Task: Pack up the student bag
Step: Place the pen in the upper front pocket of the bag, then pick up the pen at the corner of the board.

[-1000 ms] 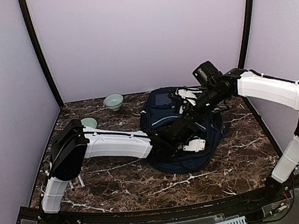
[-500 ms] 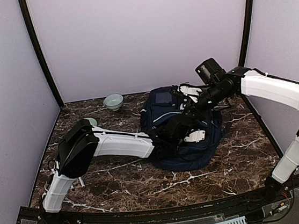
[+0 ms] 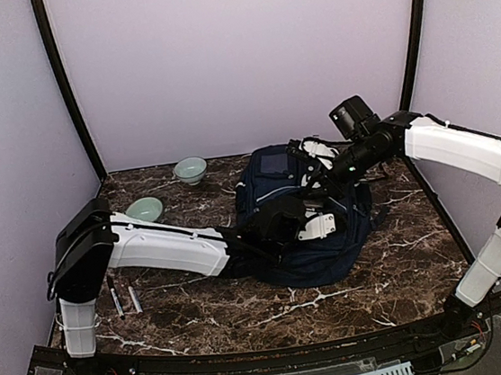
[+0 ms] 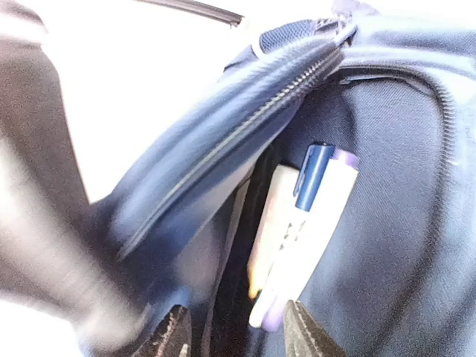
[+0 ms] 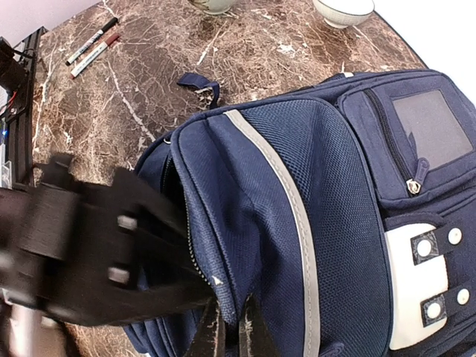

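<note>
The large navy-blue fabric backpack lay front-up on the brown marble desk, right of centre and toward the back wall. White stripe trim curved across its mesh panel, a grey-white patch sat on the front, and its main zip gaped open along one side.
</note>
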Available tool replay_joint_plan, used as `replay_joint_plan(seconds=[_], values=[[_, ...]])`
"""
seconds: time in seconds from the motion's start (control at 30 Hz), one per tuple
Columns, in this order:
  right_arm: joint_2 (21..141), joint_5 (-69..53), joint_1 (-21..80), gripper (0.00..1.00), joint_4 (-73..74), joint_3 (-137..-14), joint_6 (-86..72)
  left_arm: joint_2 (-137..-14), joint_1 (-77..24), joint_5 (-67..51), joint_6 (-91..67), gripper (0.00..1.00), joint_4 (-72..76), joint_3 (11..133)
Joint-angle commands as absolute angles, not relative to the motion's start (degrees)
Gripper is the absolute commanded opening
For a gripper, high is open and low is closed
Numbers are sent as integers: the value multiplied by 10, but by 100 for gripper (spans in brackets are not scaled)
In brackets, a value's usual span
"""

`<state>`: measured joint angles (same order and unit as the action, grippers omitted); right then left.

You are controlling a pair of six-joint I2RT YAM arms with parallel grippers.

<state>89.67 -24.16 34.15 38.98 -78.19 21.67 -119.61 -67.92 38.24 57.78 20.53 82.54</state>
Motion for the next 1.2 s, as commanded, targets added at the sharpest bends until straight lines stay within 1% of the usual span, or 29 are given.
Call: replay_joint_plan(seconds=[0.0, 0.13, 0.33, 0.43, 0.53, 0.63, 0.8, 0.93, 1.03, 1.17], values=[[887, -255, 331, 0, 356, -790, 199, -1096, -702, 359, 466, 45, 137, 763], [888, -253, 330, 0, 351, -783, 199, -1031, -709, 335, 358, 45, 75, 706], [889, -254, 329, 0, 341, -768, 199, -929, -709, 285, 149, 44, -45, 630], [892, -261, 329, 0, 342, -771, 199, -893, -707, 328, 70, 45, -110, 605], [893, -264, 328, 0, 342, -769, 199, -874, -694, 360, -10, 45, -205, 607], [893, -265, 329, 0, 340, -764, 200, -865, -646, 339, -111, 47, -283, 616], [887, -267, 328, 0, 338, -760, 199, -857, -564, 323, -246, 44, -388, 624], [882, -265, 329, 0, 334, -754, 199, -819, -492, 271, -334, 44, -411, 596], [882, -265, 329, 0, 333, -752, 198, -781, -426, 213, -412, 41, -411, 548], [883, -267, 329, 0, 332, -751, 199, -741, -341, 145, -473, 41, -401, 488]])
